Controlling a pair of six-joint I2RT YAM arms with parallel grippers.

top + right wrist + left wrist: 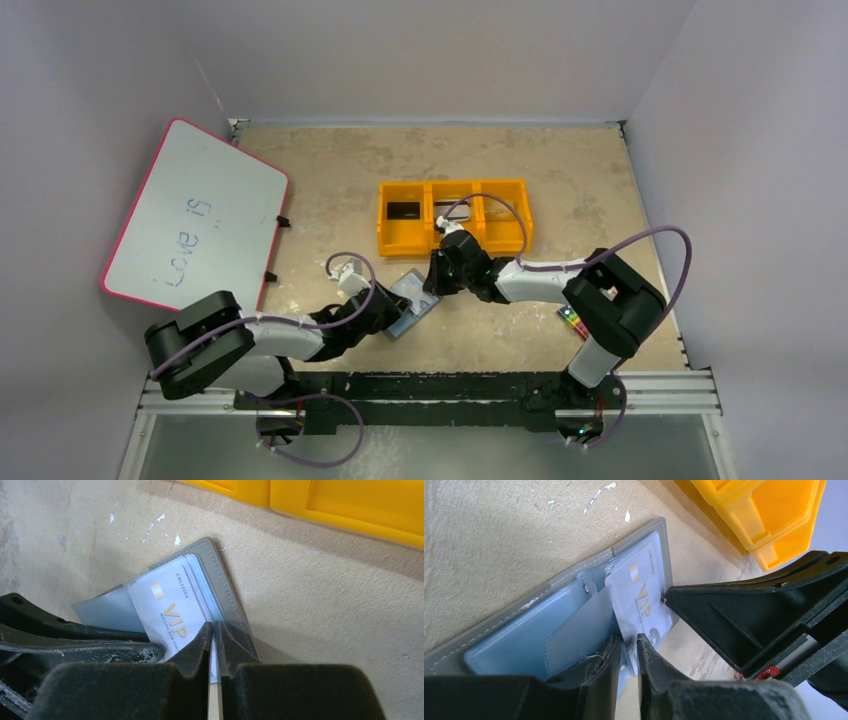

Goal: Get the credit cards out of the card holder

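Observation:
The card holder (414,300) lies open at mid-table, grey outside (226,591) and pale blue inside (519,635). A white credit card with gold "VIP" lettering (640,597) (165,605) sticks out askew from its right pocket. My right gripper (213,630) (437,288) is shut on that card's near right edge. My left gripper (628,647) (394,318) is closing on the holder's near edge beside the card. A black card (403,210) lies in the left compartment of the yellow bin (455,186).
The yellow three-part bin (325,505) (769,515) stands just behind the holder. A red-rimmed whiteboard (195,215) leans at the far left. A pack of coloured crayons (571,318) peeks out by the right arm's elbow. The two grippers sit close together.

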